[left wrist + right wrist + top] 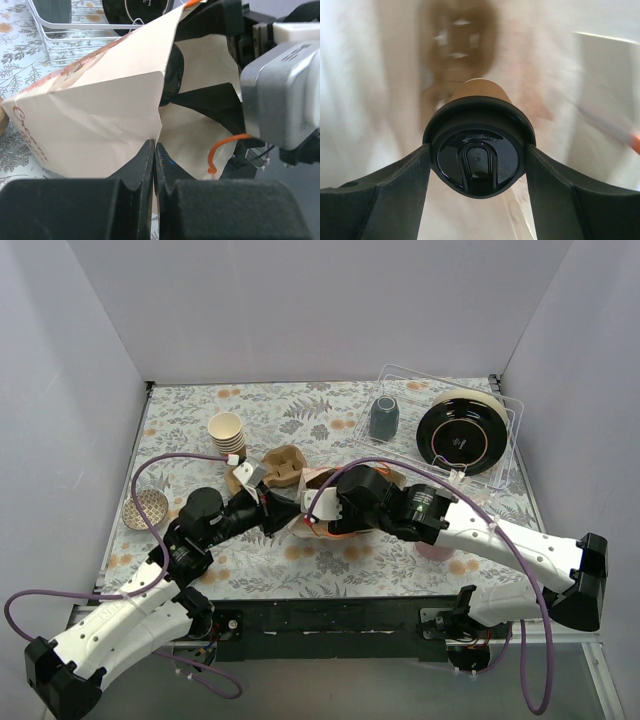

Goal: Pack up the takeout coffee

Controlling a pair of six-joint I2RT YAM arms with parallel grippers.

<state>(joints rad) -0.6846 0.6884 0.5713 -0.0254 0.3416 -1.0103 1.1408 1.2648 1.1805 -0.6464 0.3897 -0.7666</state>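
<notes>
The takeout coffee [479, 150], a kraft-brown cup with a black lid, sits between the fingers of my right gripper [478, 151], which is shut on the lid's sides. Cup and gripper are inside a cream paper bag [95, 115] standing upright, and pale bag walls surround them in the right wrist view. My left gripper [155, 152] is shut on the edge of the bag's mouth, with the paper pinched between its pads. In the top view the bag [318, 480] stands mid-table between both arms, and the right wrist [365, 495] reaches into it. The cup is hidden there.
A stack of lidless paper cups [228, 433] stands at the back left. A grey mug [384, 417] and a black plate [461, 434] sit in a wire rack [512, 445] at the back right. A small patterned dish [146, 509] lies left, and a crumpled brown item [284, 467] lies behind the bag.
</notes>
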